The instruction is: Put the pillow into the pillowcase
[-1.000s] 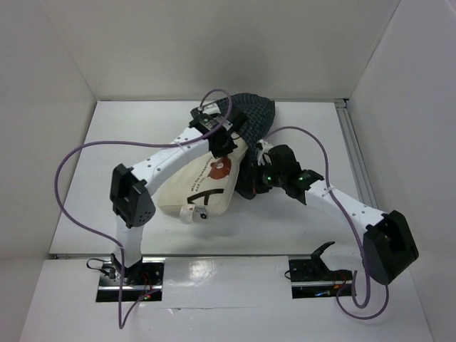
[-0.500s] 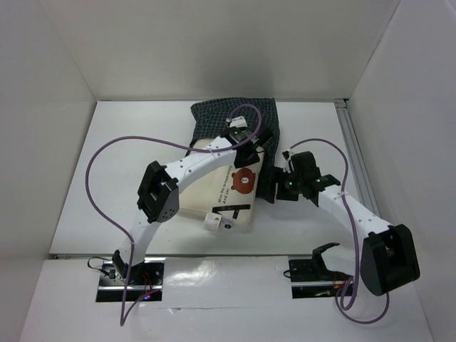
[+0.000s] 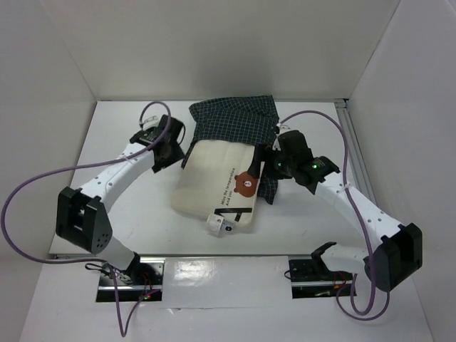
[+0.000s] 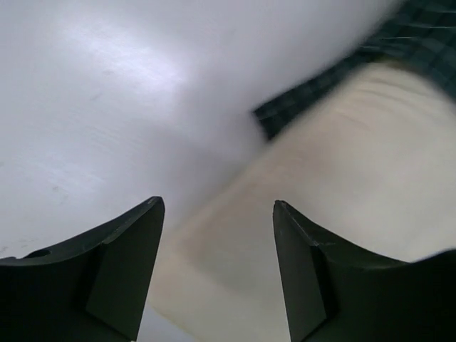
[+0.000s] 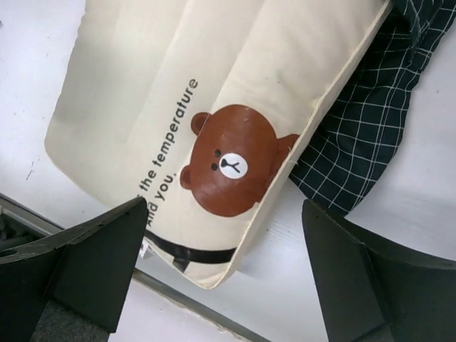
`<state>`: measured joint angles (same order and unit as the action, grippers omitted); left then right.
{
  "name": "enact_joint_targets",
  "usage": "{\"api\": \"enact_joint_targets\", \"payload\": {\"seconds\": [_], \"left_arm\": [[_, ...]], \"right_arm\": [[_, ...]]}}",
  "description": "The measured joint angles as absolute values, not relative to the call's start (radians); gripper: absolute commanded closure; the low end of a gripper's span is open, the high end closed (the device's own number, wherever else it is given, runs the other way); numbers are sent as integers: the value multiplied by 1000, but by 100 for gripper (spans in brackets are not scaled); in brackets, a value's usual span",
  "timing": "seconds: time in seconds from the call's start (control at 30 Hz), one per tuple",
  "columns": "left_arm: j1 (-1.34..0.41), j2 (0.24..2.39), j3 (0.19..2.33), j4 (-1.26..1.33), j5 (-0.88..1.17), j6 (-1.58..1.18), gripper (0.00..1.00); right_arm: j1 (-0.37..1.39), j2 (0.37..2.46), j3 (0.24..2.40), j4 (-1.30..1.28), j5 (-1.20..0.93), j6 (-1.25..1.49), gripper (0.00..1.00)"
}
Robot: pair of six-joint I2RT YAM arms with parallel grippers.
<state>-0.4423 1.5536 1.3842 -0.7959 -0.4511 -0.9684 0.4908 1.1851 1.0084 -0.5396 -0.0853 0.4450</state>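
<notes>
The cream pillow lies flat mid-table, its bear print and white tag toward the near edge. The dark checked pillowcase lies at the pillow's far end and runs down under its right side; whether the pillow's end sits inside it I cannot tell. My left gripper is open at the pillow's far left corner, with pillow and pillowcase ahead of its empty fingers. My right gripper hovers open and empty over the bear print, pillow and pillowcase.
White walls enclose the table on the left, back and right. A metal rail runs along the near edge and another along the right side. Purple cables loop from both arms.
Both grippers opened and let go of the cloth. The left arm swung off the pillow to its left. The pillow and pillowcase settled flat, and the right gripper moved toward the far side.
</notes>
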Motion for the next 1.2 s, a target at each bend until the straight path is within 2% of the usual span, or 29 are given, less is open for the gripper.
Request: {"api": "enact_joint_targets", "payload": {"seconds": [0.13,0.3,0.47,0.73,0.77,0.8,0.83,0.87,0.9,0.93,1.0,1.2], "left_arm": [[-364,1578,1161,-742,-374,-966,29],[-582,1671,1186,-729,-298,-975,29],[-747,1640,1269,-688,-224,-984,18],[-498,1343,1044,-639,-246,-991,15],[-486,1329,1011,-624,-232,-982,15],[-483,1326,987,-606,-218,-970,15],[-482,1326,962,-583,-197,-958,15],[-483,1328,938,-558,-173,-939,15],[-485,1328,916,-532,-149,-917,15],[-490,1329,901,-508,-126,-904,9],[-505,1334,885,-449,-95,-870,3],[-604,1404,892,-265,-80,-781,2]], "right_arm": [[500,1228,1042,-550,-41,448,4],[506,1291,1127,-591,4,448,0],[581,1389,1248,-624,83,442,0],[743,1669,1380,-652,225,393,0],[757,1728,1405,-646,242,387,3],[767,1776,1417,-639,256,379,14],[777,1831,1420,-634,264,366,58],[781,1871,1420,-635,275,348,87],[782,1902,1420,-636,296,336,100],[771,1917,1422,-634,303,325,100],[752,1897,1425,-636,273,308,100],[645,1728,1456,-709,129,255,100]]}}
